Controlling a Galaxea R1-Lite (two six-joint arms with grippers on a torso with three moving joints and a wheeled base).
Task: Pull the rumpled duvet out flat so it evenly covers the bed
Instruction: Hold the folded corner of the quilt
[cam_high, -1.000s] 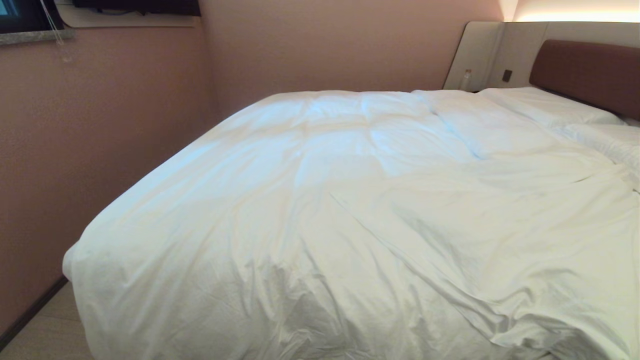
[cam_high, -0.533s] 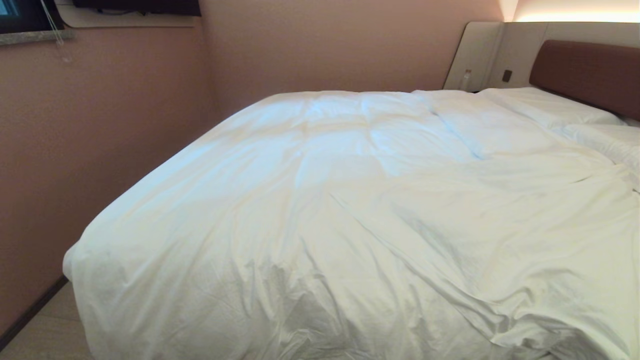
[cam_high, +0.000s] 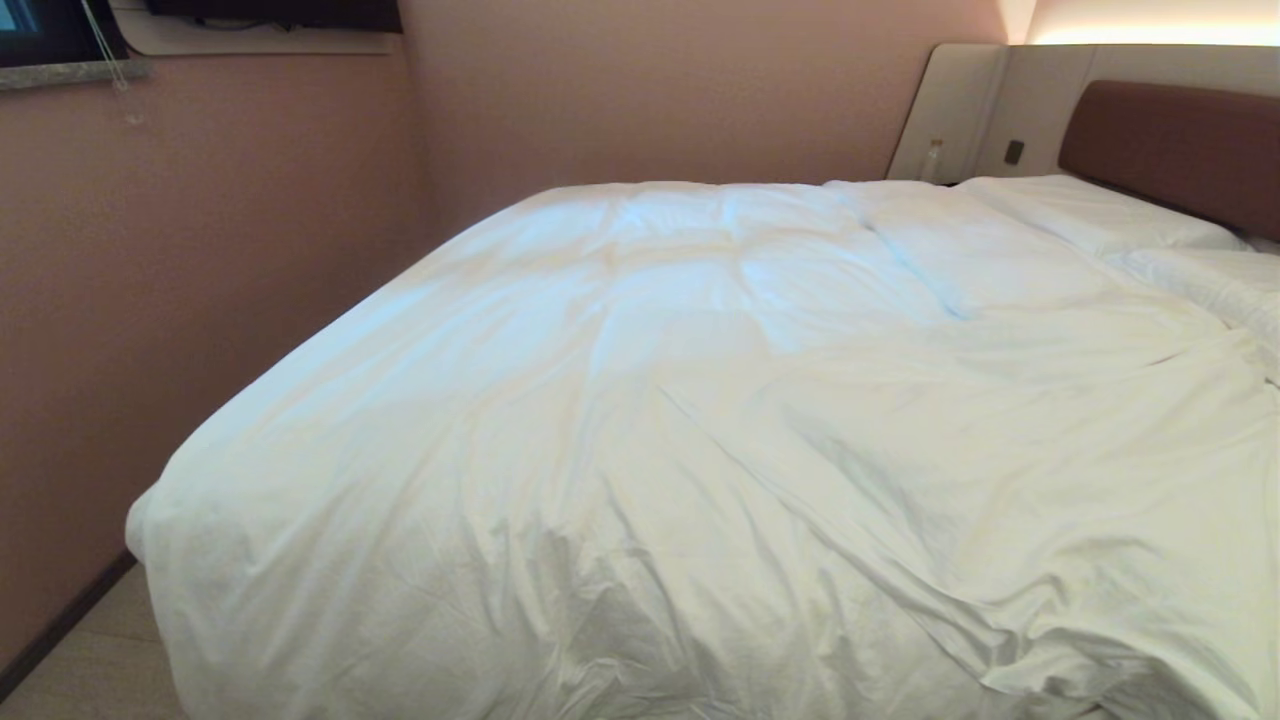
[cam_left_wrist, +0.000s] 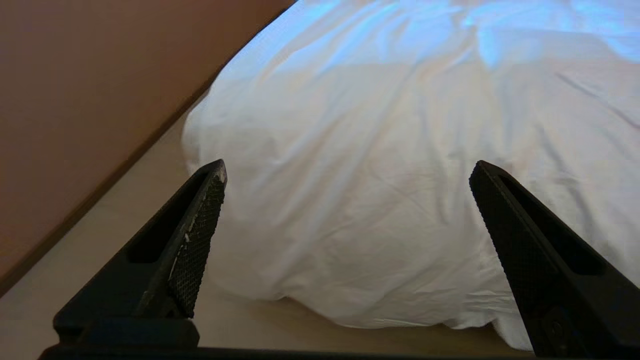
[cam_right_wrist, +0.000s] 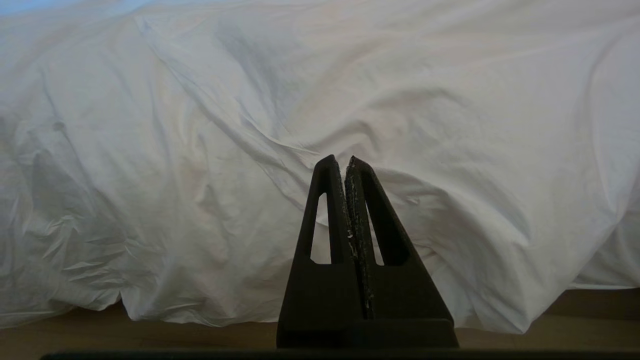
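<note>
The white duvet (cam_high: 700, 430) lies spread over the bed (cam_high: 1170, 140), with soft wrinkles and its near edge hanging down over the foot. Neither arm shows in the head view. My left gripper (cam_left_wrist: 347, 170) is open, its black fingers wide apart and nothing between them; it hangs clear of the duvet's (cam_left_wrist: 380, 150) left foot corner, where the hem reaches the floor. My right gripper (cam_right_wrist: 344, 161) is shut and empty, parked low in front of the duvet's (cam_right_wrist: 200, 150) hanging near side.
A pink wall (cam_high: 200, 260) runs close along the bed's left side, leaving a narrow strip of beige floor (cam_high: 90, 660). Two pillows (cam_high: 1090, 210) lie by the brown headboard. A small bottle (cam_high: 932, 158) stands on the beige panel's ledge. Floor (cam_left_wrist: 100, 260) lies below my left gripper.
</note>
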